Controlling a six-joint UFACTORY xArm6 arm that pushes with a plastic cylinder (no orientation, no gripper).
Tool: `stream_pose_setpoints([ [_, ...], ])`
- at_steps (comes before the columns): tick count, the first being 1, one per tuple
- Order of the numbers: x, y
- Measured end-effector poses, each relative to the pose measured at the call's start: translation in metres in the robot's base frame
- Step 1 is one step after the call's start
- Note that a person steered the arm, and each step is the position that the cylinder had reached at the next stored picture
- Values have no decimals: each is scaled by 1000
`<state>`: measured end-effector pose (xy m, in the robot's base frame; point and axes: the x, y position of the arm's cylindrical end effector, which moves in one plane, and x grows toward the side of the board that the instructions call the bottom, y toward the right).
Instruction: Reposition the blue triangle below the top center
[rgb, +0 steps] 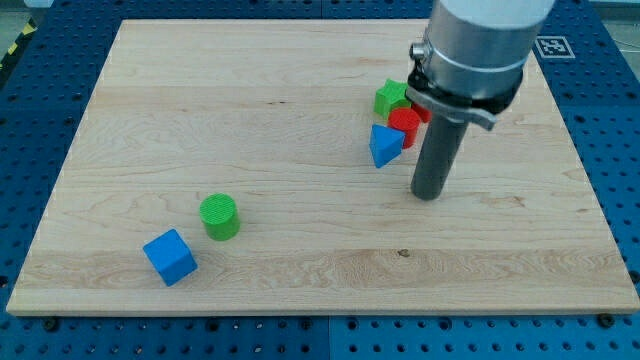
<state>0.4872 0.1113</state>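
The blue triangle (384, 145) lies on the wooden board (300, 240), right of centre. It touches a red cylinder (405, 124) at its upper right. A green star-shaped block (391, 97) sits just above that, beside another red block (423, 110) partly hidden by the arm. My tip (428, 195) rests on the board to the lower right of the blue triangle, a small gap apart from it.
A green cylinder (219, 216) and a blue cube (169, 256) sit close together at the view's lower left. The board lies on a blue perforated table (610, 130). The arm's grey body (475, 45) covers the board's upper right.
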Motion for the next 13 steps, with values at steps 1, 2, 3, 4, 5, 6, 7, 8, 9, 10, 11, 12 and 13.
stream_pose_setpoints([
  [1, -31, -9],
  [2, -62, -33],
  [3, -75, -53],
  [4, -59, -51],
  [5, -33, -56],
  [6, -36, -92],
  [7, -84, -118],
  [8, -135, -134],
  [9, -142, -136],
  [10, -110, -136],
  [11, -87, -129],
  [12, -117, -113],
  [13, -163, -113],
])
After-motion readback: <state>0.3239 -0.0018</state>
